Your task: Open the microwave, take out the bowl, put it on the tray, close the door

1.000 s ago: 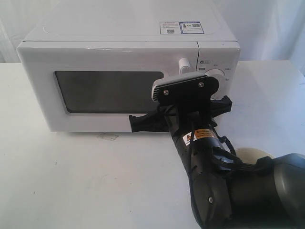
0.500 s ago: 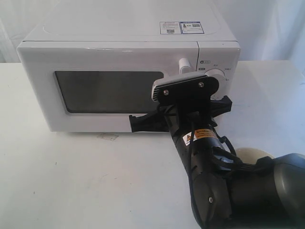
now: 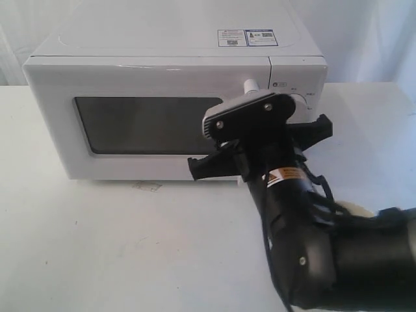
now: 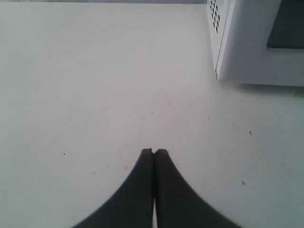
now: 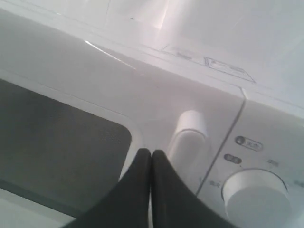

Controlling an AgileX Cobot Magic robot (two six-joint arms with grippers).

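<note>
The white microwave (image 3: 162, 52) stands at the back of the table with its door (image 3: 143, 78) closed; its dark window (image 3: 143, 125) shows nothing inside, and the bowl is on the table, partly hidden behind the right arm. My right gripper (image 5: 151, 153) is shut and empty. Its tips sit just in front of the door, between the window (image 5: 57, 137) and the vertical bar handle (image 5: 190, 137), next to a round knob (image 5: 256, 197). In the exterior view the right wrist (image 3: 260, 140) covers most of the handle, leaving only its top (image 3: 250, 85) showing. My left gripper (image 4: 154, 152) is shut and empty over the bare table.
A pale round rim (image 3: 356, 208) peeks out behind the right arm at the table's right. The microwave's vented side corner (image 4: 237, 47) shows in the left wrist view, well apart from the left gripper. White table (image 3: 97, 247) extends in front.
The right wrist has risen and shifted slightly right, tilting closer to the handle top. The door stays closed and the left gripper view has no earlier frame.
</note>
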